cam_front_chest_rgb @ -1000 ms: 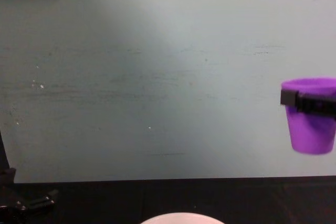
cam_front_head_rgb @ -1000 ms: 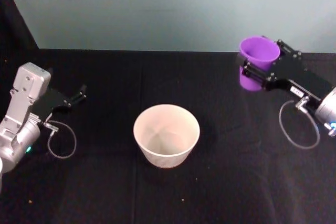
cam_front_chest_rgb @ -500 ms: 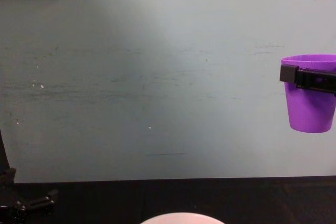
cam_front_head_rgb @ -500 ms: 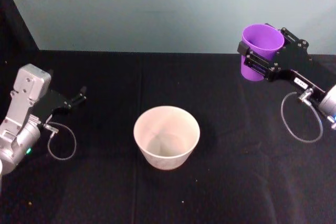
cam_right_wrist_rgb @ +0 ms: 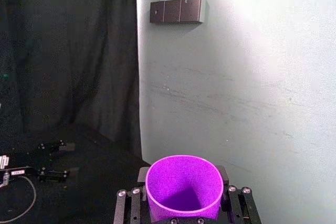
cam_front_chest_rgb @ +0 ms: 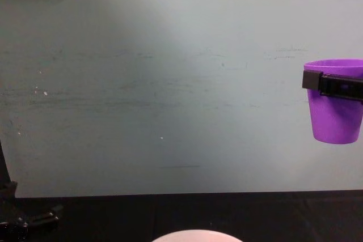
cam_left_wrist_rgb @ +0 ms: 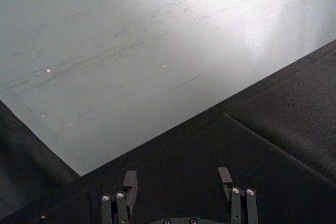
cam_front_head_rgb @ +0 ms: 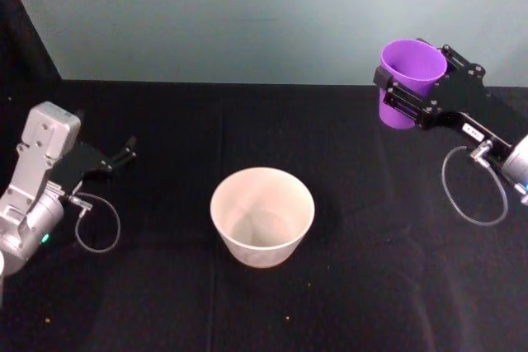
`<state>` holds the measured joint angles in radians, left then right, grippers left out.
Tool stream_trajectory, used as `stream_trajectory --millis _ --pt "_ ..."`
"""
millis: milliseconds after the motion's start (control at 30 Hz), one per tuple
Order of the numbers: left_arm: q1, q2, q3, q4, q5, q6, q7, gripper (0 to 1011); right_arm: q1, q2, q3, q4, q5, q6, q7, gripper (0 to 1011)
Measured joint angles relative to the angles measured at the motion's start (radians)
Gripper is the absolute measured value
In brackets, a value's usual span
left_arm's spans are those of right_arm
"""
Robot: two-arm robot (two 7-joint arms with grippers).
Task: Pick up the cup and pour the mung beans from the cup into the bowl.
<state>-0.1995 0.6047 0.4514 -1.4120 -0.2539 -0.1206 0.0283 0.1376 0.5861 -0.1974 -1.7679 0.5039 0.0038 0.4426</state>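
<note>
Now the right pincer (cam_front_head_rgb: 410, 95) clamps the purple cup (cam_front_head_rgb: 408, 62) just under its rim, upright, high above the bench (cam_front_head_rgb: 379, 286) (beans inside cannot be made out). The pale bowl (cam_front_head_rgb: 262, 216) stands well apart, leftward and nearer the robot, so the carry likely heads that way. The left pincer (cam_front_head_rgb: 125, 151), jaws apart, lies parked at far left.

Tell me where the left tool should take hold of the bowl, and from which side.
Probably the left rim of the bowl, coming from above with one finger inside and one outside. It stands upright, mouth open, and its body looks too wide for the left tool to span. The right tool holds the cup aloft.
</note>
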Motion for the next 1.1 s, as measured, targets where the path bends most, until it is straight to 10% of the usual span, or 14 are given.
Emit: stream_trajectory --millis 1100 --pt "0.000 0.000 0.000 0.000 0.000 0.000 0.000 1000 0.000 0.000 0.000 -0.001 0.000 0.004 0.000 755"
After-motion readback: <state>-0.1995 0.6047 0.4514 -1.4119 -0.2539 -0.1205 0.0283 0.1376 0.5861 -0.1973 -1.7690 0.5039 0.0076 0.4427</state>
